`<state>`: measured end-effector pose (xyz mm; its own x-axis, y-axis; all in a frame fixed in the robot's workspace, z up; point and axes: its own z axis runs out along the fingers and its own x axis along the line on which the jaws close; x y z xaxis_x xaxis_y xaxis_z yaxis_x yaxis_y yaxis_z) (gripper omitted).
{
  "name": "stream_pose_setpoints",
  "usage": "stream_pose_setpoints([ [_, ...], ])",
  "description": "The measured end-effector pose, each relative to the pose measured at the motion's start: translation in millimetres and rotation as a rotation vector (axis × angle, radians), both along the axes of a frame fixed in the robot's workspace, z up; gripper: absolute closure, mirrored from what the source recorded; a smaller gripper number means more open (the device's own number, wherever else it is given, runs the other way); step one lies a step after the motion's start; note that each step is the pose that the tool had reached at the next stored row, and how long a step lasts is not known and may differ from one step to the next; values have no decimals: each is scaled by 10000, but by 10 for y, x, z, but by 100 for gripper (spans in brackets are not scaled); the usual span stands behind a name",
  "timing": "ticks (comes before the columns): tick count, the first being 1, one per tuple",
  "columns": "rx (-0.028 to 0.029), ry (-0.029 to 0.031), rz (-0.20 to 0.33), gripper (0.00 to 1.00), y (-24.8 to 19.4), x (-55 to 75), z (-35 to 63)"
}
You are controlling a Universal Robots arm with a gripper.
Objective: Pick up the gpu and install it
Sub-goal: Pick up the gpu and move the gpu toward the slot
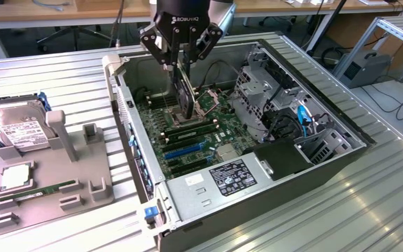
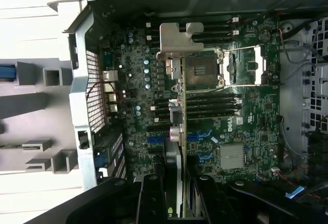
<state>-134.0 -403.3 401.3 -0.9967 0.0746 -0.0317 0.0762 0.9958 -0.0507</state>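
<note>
The gpu (image 1: 184, 97) is a thin dark card hanging on edge above the motherboard (image 1: 201, 144) inside the open computer case (image 1: 327, 157). My gripper (image 1: 178, 67) is shut on its upper edge, one finger on each face. In the wrist view the gpu (image 2: 176, 131) appears edge-on between my fingers (image 2: 152, 196), and its silver bracket (image 2: 176, 42) hovers over the board near the empty CPU socket (image 2: 200, 70). The card's lower edge is above the board, near the socket and the RAM slots; I cannot tell whether it touches anything.
A grey parts fixture (image 1: 48, 178) at the exterior view's left holds a silver hard drive (image 1: 16, 126), a CPU (image 1: 16, 176) and a green RAM stick (image 1: 44, 190). In the case are a power supply (image 1: 222, 181), a drive cage (image 1: 264, 94), cables and blue expansion slots (image 1: 184, 151).
</note>
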Motion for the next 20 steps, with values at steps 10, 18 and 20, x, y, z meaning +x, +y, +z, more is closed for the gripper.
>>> stream_pose_setpoints([
  [10, 0, 1, 0, 73, 0, 55, -21],
  [18, 0, 0, 0, 73, 0, 91, -35],
  [20, 0, 0, 0, 73, 0, 99, -38],
])
